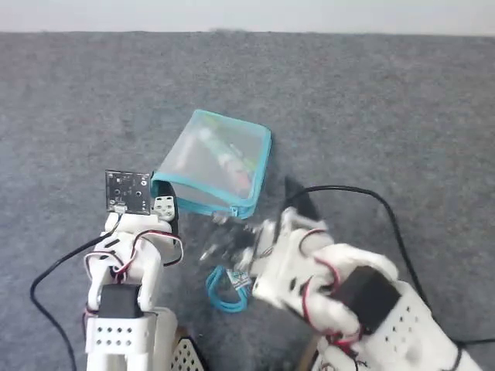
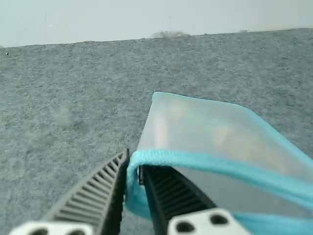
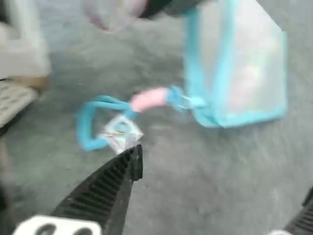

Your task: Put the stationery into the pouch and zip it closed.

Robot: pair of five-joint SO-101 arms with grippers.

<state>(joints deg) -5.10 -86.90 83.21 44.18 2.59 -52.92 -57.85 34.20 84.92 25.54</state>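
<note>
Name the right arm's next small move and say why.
Probably lower the open right hand onto the pink tab at the pouch corner and close on it. The left hand pinches the pouch's teal rim, stationery shows inside, and the right hand hovers beside the blue loop, gripping nothing.

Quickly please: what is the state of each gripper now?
Left gripper: closed on the teal edge of the pouch.
Right gripper: open, holding nothing.

Pouch: translucent turquoise-edged zip pouch (image 3: 244,63), grey table (image 3: 58,83).
Loop: turquoise cord loop (image 3: 90,122), pink tab (image 3: 146,99), at pouch's corner.
Hand: right hand (image 3: 222,176), spread wide, near pouch.
</note>
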